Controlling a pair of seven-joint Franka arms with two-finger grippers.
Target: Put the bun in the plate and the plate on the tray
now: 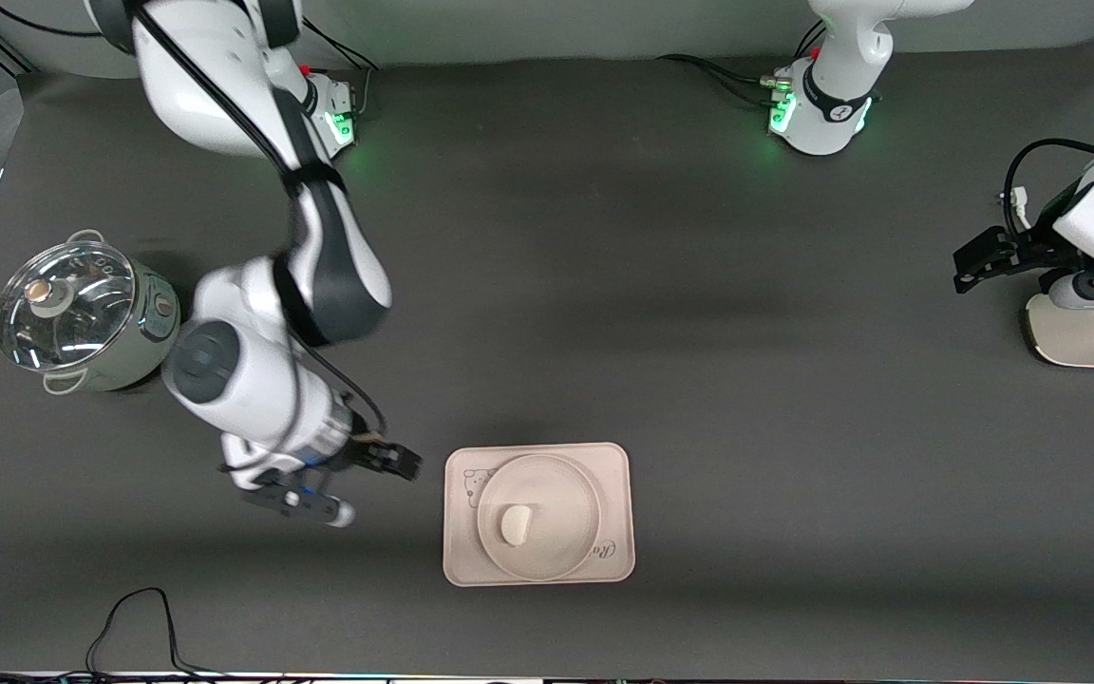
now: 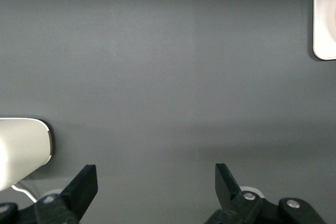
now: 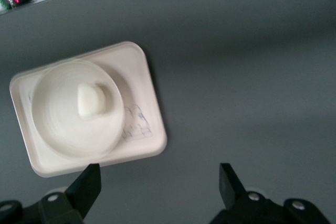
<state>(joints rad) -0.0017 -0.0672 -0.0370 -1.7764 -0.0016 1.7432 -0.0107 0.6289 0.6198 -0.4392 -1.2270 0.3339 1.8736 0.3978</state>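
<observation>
The bun (image 1: 515, 524) lies in the round plate (image 1: 571, 494), and the plate sits on the rectangular tray (image 1: 615, 475) near the front camera. The right wrist view shows the same stack: bun (image 3: 90, 99), plate (image 3: 52, 129), tray (image 3: 149, 135) with its rabbit drawing. My right gripper (image 1: 395, 465) is open and empty, high over the table beside the tray toward the right arm's end; in its wrist view (image 3: 157, 182) the jaws stand wide apart. My left gripper (image 1: 979, 261) is open and empty (image 2: 156, 177), waiting at the left arm's end of the table. One tray corner (image 2: 325, 19) shows in the left wrist view.
A steel pot with a glass lid (image 1: 72, 313) stands at the right arm's end of the table. A cream-white appliance base (image 1: 1088, 332) sits under the left arm and also shows in the left wrist view (image 2: 21, 150). Cables (image 1: 129, 627) run along the front edge.
</observation>
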